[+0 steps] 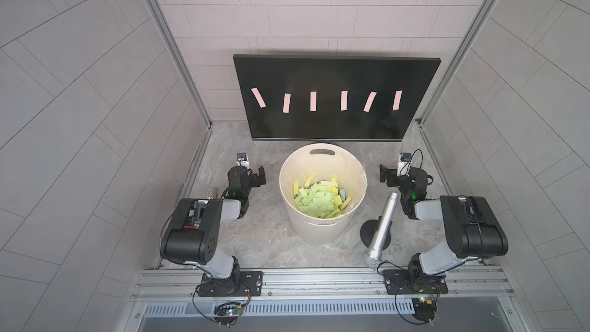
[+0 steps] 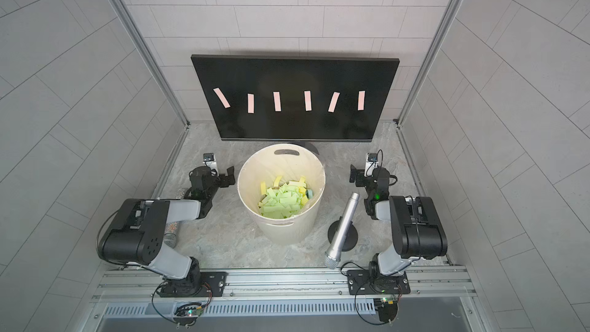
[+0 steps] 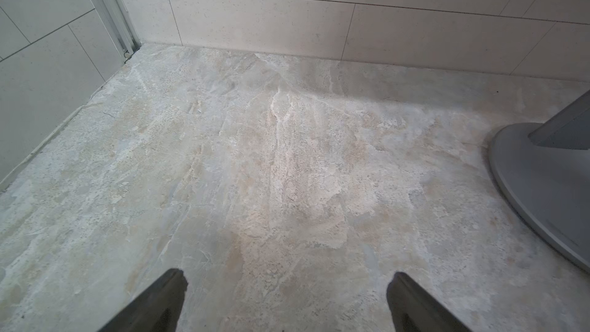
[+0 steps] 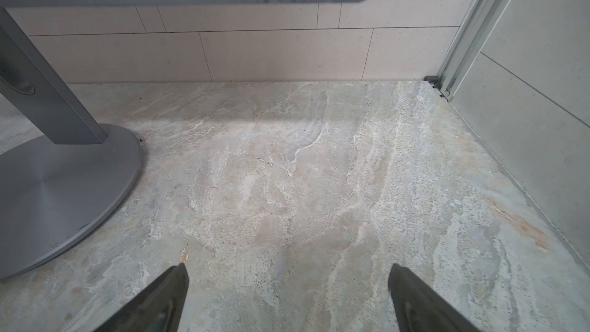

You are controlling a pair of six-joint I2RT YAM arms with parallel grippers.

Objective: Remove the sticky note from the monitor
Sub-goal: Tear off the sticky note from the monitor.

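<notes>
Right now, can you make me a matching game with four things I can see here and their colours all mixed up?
Things:
1. monitor
2. bucket
3. microphone
4. notes on the monitor

Colours:
A. silver
B. pink
C. black
D. cream

Pairs: 1-C, 2-D, 3-A, 4-B
</notes>
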